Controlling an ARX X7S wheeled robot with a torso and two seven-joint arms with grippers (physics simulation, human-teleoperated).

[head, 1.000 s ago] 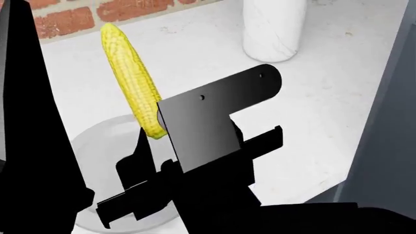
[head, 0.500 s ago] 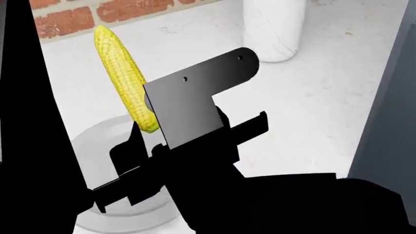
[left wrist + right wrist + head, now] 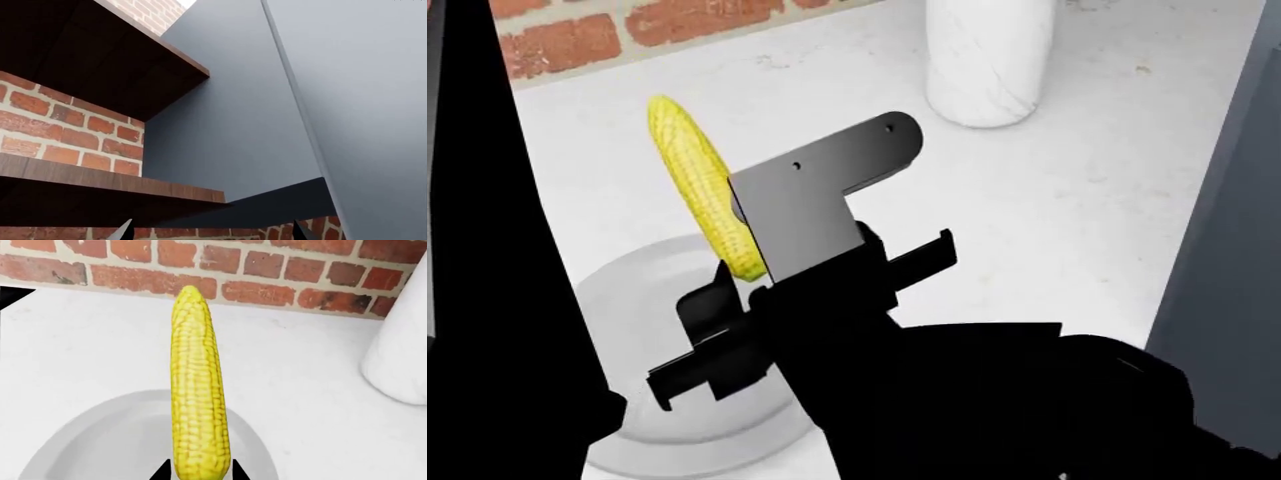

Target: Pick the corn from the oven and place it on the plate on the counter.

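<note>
My right hand [image 3: 741, 285] pinches the corn [image 3: 703, 187] at its thick end, fingers pressed against either side of the cob; in the right wrist view the two dark fingertips [image 3: 160, 471] flank the base of the corn [image 3: 195, 390]. The cob is held in the air above the plate [image 3: 634, 290], over its far half, clear of the plate's surface. Its long axis runs away from my hand, the tapered tip aimed past the plate's far rim toward the brick wall [image 3: 280, 267] behind the counter [image 3: 1068, 190]. From the head view the cob leans up and away from the plate, tip highest. The plate [image 3: 100, 440] sits on the white counter, with a white marbled cylinder [image 3: 989, 55] standing well beyond the plate and off to its right.

My left hand [image 3: 210, 232] is raised far from the plate, facing wooden shelves [image 3: 107, 180] on a brick wall beside a grey-blue panel [image 3: 267, 110]. Only its two fingertips [image 3: 123, 231] show, set well apart with nothing between them.
</note>
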